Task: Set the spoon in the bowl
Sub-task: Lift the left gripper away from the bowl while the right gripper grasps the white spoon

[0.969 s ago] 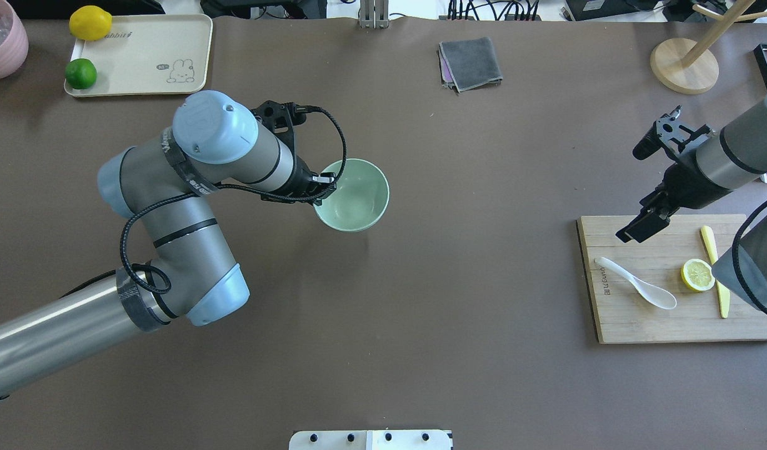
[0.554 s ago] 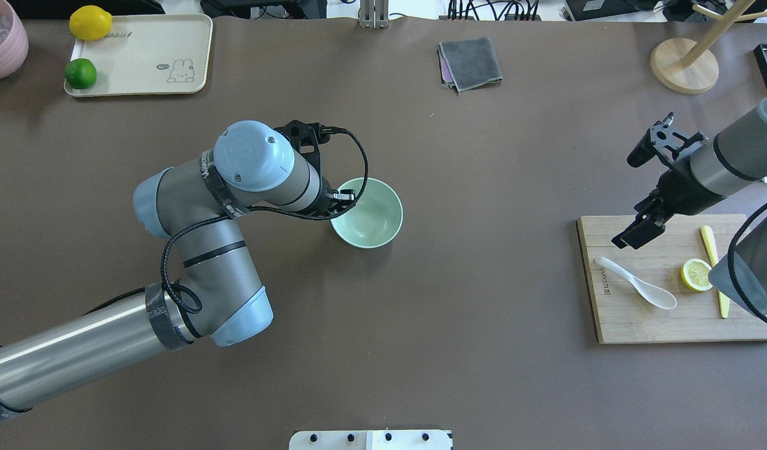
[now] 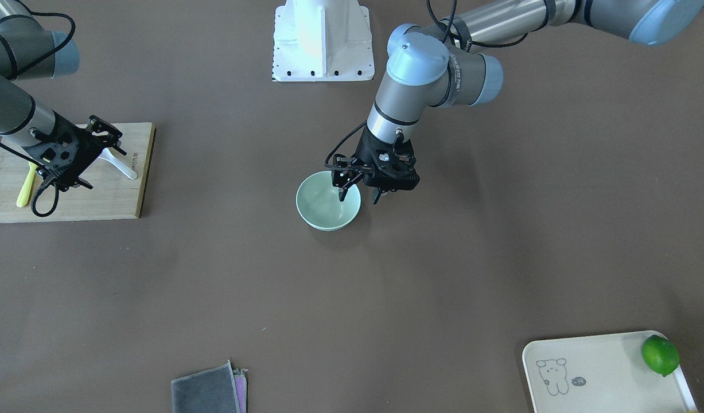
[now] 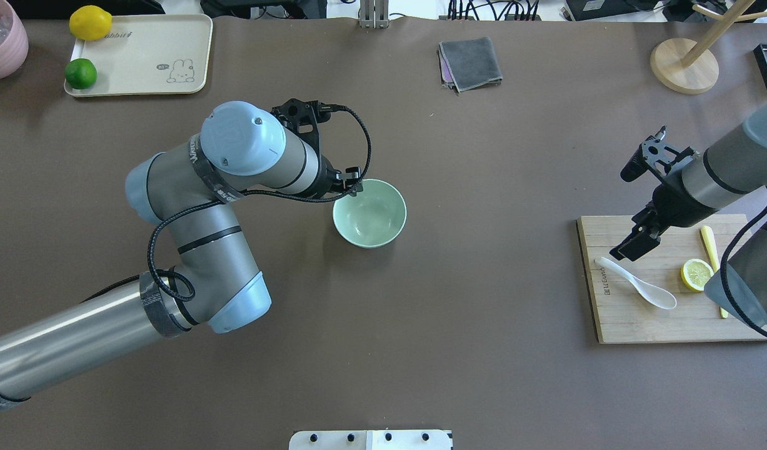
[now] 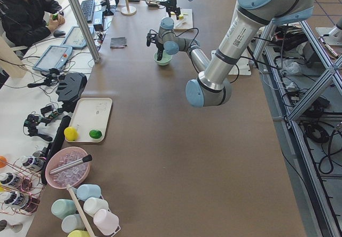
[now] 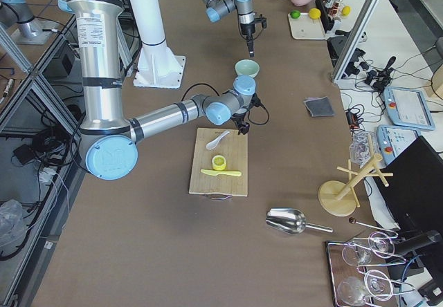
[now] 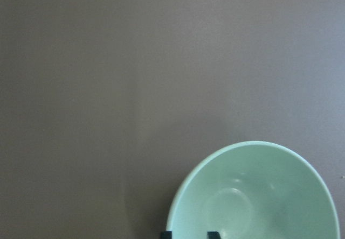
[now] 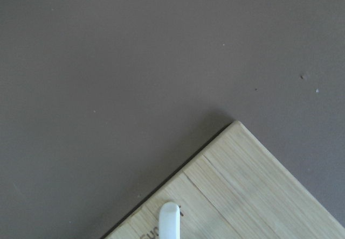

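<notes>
The white spoon (image 4: 639, 284) lies on the wooden cutting board (image 4: 639, 325) at the right, its handle end toward the board's far-left corner; the handle tip also shows in the right wrist view (image 8: 170, 222). My right gripper (image 4: 633, 242) hovers open and empty just above the handle end. The mint-green bowl (image 4: 369, 213) stands empty mid-table. My left gripper (image 3: 359, 197) is open at the bowl's left rim, with one fingertip (image 3: 341, 195) over the inside and the other outside. The bowl also shows in the left wrist view (image 7: 253, 196).
A lemon half (image 4: 697, 275) and a yellow knife (image 4: 711, 247) lie on the board beside the spoon. A cream tray (image 4: 139, 56) with a lemon (image 4: 90, 22) and a lime (image 4: 80, 73) is far left. A grey cloth (image 4: 471, 62) and a wooden stand (image 4: 683, 65) are at the back.
The bowl has moved right and toward me with the left gripper, then stopped; the left arm has pulled back a little. The right gripper has moved closer to the spoon's handle.
</notes>
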`<state>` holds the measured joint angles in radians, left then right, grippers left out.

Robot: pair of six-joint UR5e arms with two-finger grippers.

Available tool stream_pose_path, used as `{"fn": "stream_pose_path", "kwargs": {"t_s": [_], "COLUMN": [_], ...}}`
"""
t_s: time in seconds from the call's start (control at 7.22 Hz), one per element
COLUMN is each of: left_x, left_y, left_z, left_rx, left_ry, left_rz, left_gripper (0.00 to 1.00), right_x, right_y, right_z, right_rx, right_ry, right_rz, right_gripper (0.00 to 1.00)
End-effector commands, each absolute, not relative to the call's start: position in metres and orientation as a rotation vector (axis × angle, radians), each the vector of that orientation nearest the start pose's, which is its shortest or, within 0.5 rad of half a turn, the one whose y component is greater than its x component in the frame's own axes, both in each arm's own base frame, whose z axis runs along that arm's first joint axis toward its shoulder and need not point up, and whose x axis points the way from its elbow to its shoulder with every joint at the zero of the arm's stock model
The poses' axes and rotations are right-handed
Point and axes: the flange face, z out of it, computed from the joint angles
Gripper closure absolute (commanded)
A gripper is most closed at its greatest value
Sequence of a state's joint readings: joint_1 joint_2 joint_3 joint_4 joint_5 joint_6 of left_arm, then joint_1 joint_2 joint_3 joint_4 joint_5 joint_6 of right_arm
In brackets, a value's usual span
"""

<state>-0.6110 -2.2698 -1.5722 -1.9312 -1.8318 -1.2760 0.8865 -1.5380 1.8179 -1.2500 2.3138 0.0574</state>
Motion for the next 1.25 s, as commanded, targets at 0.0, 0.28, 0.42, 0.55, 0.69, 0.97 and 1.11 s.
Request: {"fn": "stream_pose_path", "kwargs": {"t_s": [0.0, 0.28, 0.42, 0.55, 0.69, 0.97, 1.11], "left_x": [0.498, 0.497, 0.497, 0.496, 0.496, 0.494, 0.490], "left_y": [-0.514, -0.520, -0.520, -0.521, -0.522, -0.523, -0.527], "left_z": [0.197, 0.203, 0.204, 0.204, 0.204, 0.204, 0.204], "left_rx": [0.272, 0.276, 0.276, 0.277, 0.278, 0.280, 0.283], "left_ry": [1.043, 1.030, 1.030, 1.028, 1.029, 1.029, 1.028], "left_rz": [-0.173, -0.172, -0.172, -0.171, -0.171, -0.173, -0.179], "left_gripper": [0.02, 0.02, 0.02, 0.02, 0.02, 0.02, 0.02], "right_x": [-0.286, -0.293, -0.290, -0.289, -0.289, -0.291, -0.291], "right_y": [-0.428, -0.405, -0.401, -0.401, -0.402, -0.402, -0.402], "right_z": [0.490, 0.507, 0.511, 0.512, 0.514, 0.515, 0.516], "right_rx": [0.274, 0.311, 0.317, 0.317, 0.316, 0.323, 0.321], "right_ry": [-0.877, -0.881, -0.885, -0.881, -0.868, -0.846, -0.845], "right_rz": [-0.833, -0.878, -0.879, -0.878, -0.862, -0.860, -0.854], "right_gripper": [0.02, 0.02, 0.02, 0.06, 0.19, 0.27, 0.39]}}
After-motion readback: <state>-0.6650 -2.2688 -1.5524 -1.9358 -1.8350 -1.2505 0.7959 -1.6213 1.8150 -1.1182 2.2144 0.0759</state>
